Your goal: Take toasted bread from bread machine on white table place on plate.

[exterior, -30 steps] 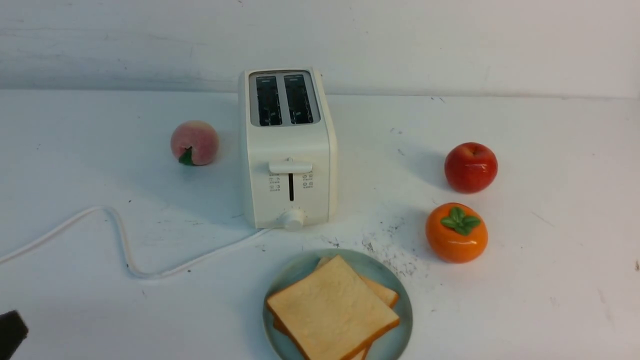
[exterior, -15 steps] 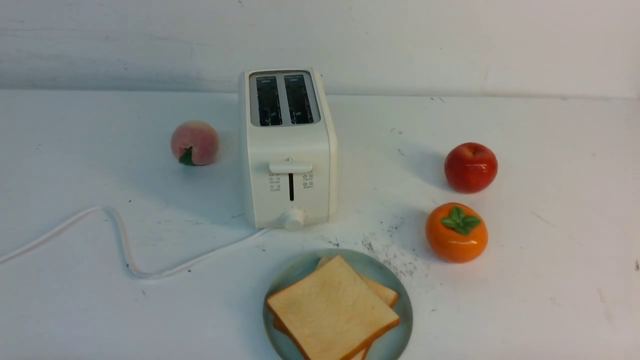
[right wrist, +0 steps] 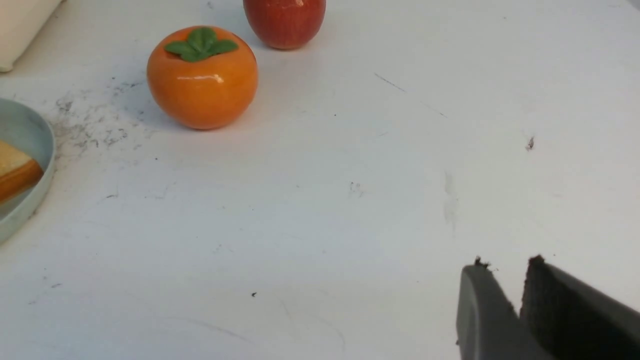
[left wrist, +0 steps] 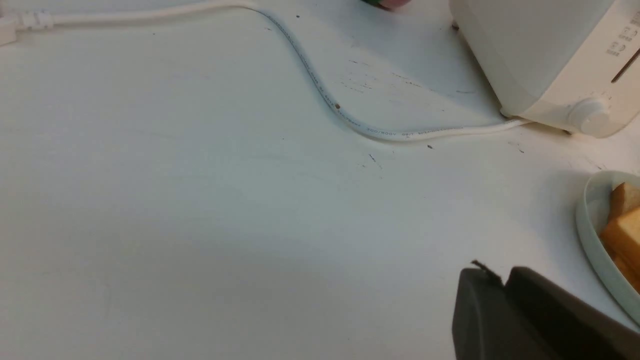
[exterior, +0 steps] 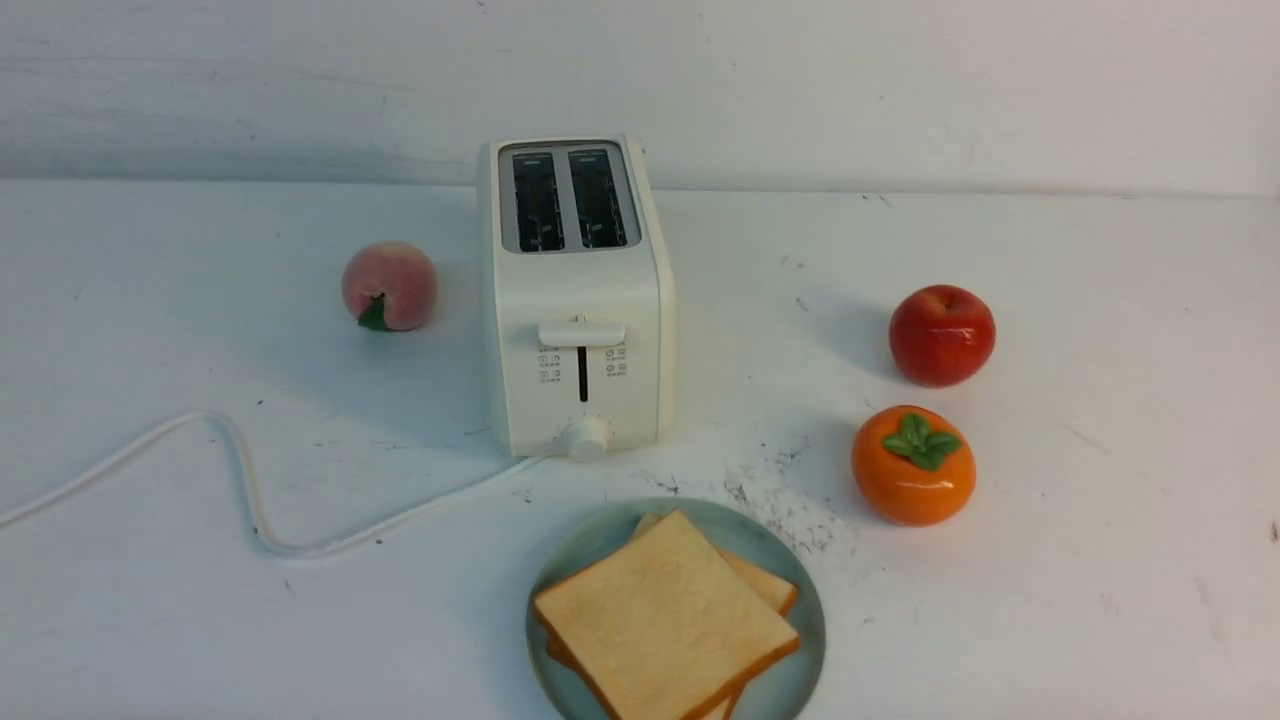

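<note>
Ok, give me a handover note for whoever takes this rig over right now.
Left gripper: shut, empty, over the white table near the plate.
Right gripper: slightly open, empty, over the table.
Toasted bread: both slices stacked on the plate, in front of the bread machine, whose slots show empty.
Done: both slices plated.
Left: nothing apparent.

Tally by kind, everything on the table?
Toasted bread slices: 2, top, lower
Plate: 1
Bread machine: 1
Fruit: 3, peach, apple, persimmon
Total: 7
</note>
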Robot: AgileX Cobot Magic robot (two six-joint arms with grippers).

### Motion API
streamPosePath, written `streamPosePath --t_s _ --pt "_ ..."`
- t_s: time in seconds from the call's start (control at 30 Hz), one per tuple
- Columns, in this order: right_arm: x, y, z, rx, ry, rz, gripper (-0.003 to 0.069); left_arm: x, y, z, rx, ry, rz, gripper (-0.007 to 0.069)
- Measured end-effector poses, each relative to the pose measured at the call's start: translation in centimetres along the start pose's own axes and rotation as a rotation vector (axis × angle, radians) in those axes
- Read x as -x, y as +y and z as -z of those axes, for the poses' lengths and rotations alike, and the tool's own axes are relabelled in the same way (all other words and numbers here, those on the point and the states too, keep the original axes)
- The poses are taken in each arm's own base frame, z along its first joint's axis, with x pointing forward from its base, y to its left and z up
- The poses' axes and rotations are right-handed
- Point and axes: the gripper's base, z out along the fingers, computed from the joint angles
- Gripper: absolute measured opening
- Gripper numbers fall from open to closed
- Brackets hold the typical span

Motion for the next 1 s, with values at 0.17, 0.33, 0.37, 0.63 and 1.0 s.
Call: streamPosePath --t_s 0.17,0.33,0.37,0.63,1.0 --pt "0.00 0.00 0.00 0.000 0.000 0.000 0.0141 -0.01 0.00 0.00 0.000 0.001 0.000 0.0057" --pt "0.00 0.00 0.00 0.000 0.000 0.000 0.0151 -0.04 0.01 -0.01 0.000 0.002 0.002 0.0059" --pt "0.00 0.00 0.00 0.000 0.000 0.000 0.0152 -0.04 0.01 -0.01 0.000 0.002 0.002 0.0060" --pt "0.00 0.00 0.00 0.000 0.000 0.000 0.0159 -0.04 0.01 -0.01 0.000 0.003 0.002 0.0071" --pt "0.00 0.00 0.00 0.000 0.000 0.000 0.0159 -0.04 0.01 -0.01 0.000 0.003 0.002 0.0079"
